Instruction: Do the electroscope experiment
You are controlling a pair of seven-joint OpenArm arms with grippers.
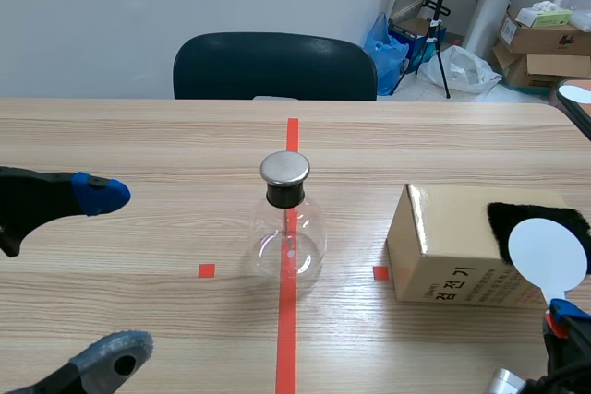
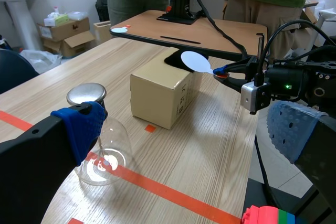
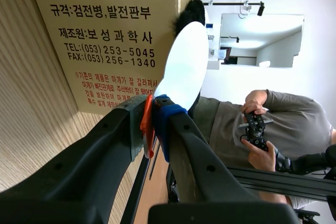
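Electroscope flask (image 1: 288,232) upright at centre of bench (image 1: 138,145), white disc wand (image 1: 548,254) clamped by its handle in closed right jaws, disc over black fur (image 1: 531,211) on cardboard box (image 1: 434,228), likely for rubbing up charge, left jaws spread wide, empty, clear of flask.

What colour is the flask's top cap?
Shiny silver cap over a black stopper; scene view best.

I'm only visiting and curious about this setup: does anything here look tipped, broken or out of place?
Nothing stands out. The glass electroscope stands upright on the red line with its metal cap on, the cardboard box sits flat with black fur on top, and the right gripper holds the white disc by its stem.
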